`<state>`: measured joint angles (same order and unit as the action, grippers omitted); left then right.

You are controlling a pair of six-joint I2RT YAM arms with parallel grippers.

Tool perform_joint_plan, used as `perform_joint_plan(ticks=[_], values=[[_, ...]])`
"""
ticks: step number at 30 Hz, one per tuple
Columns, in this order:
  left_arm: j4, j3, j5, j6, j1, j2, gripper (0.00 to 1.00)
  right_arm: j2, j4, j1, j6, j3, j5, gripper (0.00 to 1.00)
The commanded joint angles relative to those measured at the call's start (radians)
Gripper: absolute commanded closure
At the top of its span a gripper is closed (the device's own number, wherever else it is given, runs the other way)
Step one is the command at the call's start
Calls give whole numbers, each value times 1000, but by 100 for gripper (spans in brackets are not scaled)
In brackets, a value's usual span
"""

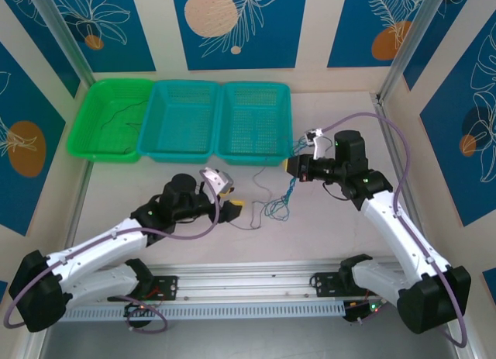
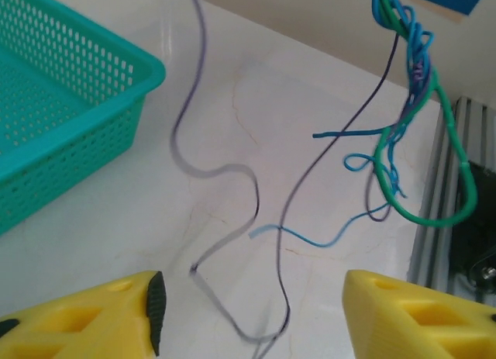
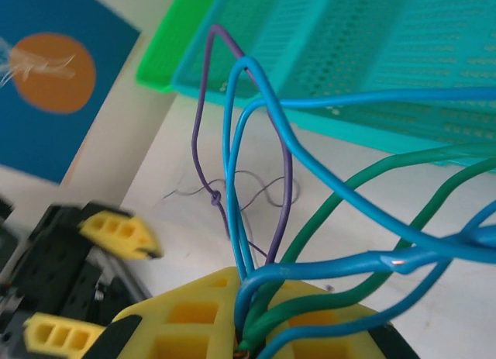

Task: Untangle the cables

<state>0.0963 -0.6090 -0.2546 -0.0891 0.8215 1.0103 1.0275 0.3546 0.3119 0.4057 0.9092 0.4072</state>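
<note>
My right gripper (image 1: 294, 167) is shut on a knot of blue, green and purple cables (image 3: 263, 281) and holds it above the table. The bundle (image 1: 277, 204) hangs down to the tabletop in front of the baskets. In the left wrist view the same blue and green tangle (image 2: 411, 103) dangles at the upper right. A thin purple-grey wire (image 2: 232, 173) and a dark wire (image 2: 310, 181) trail down between the yellow fingers (image 2: 116, 312). My left gripper (image 2: 252, 320) is open, and the blurred wire runs loose between its jaws. It sits left of the bundle (image 1: 232, 207).
A green basket (image 1: 81, 134) holding a dark wire (image 1: 124, 115) and two teal baskets (image 1: 180, 156) (image 1: 256, 159) line the back of the table. The aluminium rail (image 1: 248, 285) runs along the near edge. Bare white tabletop lies between the arms.
</note>
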Motion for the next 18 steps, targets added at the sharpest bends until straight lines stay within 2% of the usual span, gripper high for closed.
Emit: perform_joint_plan(ticks=[1, 4, 6, 9, 11, 15, 17, 18], values=[[98, -37, -60, 51, 32, 38, 32, -27, 63, 52, -120, 32, 54, 100], [187, -41, -167, 48, 53, 91, 28, -58, 14, 104, -145, 23, 108, 100], [217, -64, -211, 42, 72, 130, 26, -73, -18, 140, -145, 22, 98, 100], [256, -110, -249, 13, 107, 185, 23, -70, 8, 191, -92, 55, -109, 100], [305, -123, -224, -25, 124, 215, 19, -51, 37, 204, -13, 75, -251, 100], [374, -177, -251, -101, 149, 310, 15, -24, 23, 236, 103, 67, -325, 100], [325, -228, -273, -92, 171, 365, 18, -24, 25, 259, 142, 65, -394, 100], [295, -248, -266, -81, 184, 389, 23, -25, 26, 267, 163, 64, -423, 100]])
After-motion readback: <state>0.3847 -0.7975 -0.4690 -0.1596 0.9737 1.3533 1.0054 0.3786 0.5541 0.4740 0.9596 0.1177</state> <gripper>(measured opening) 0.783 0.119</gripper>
